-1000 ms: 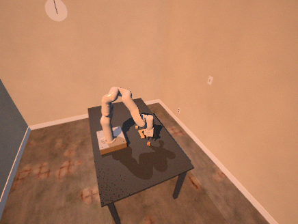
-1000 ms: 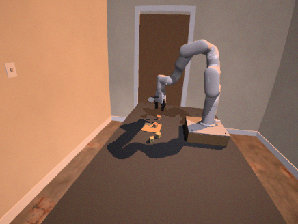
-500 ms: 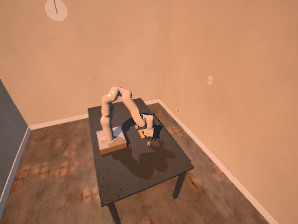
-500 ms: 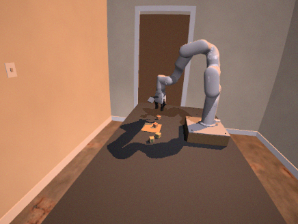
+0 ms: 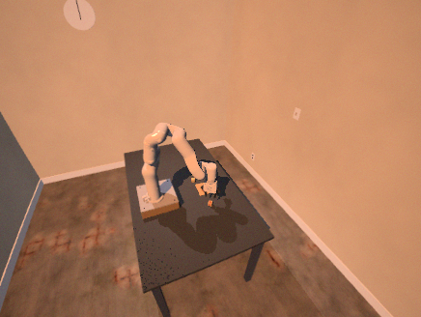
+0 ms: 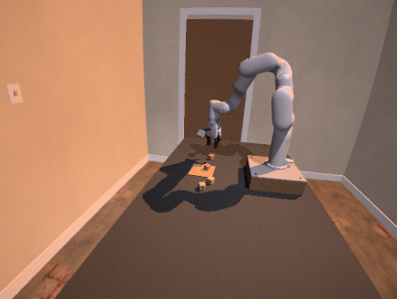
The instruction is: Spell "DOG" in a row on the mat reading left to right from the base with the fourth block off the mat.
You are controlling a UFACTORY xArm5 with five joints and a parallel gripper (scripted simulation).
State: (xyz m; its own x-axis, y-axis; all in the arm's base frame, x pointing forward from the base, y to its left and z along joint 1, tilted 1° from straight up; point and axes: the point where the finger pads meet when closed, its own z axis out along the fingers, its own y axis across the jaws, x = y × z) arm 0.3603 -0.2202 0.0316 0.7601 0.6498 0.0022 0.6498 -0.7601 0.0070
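Gripper: the gripper hangs above the table with its fingers part way apart and nothing between them; it holds no block.
Near pair of blocks: two blocks lie together on the table just off the near edge of the mat, touching or almost so; their letters are too small to read.
Mat: the tan mat lies flat on the dark table, near the arm's base.
Block on mat: one block sits on the mat near its far corner; whether it lies fully on the mat cannot be told.
Far block: one more block rests on the table just past the mat, almost under the gripper.
Top view: the arm covers most of the mat; only one block shows plainly beside the gripper's shadow.
Step in hand: judged from this layout, the row is not yet built; one block at most is placed, and the gripper seems poised over the far block for a pick.
Next move: it calls for coming straight down over that block, fingers either side of it, then closing. Which letter it bears cannot be read, so its place in the row is uncertain.
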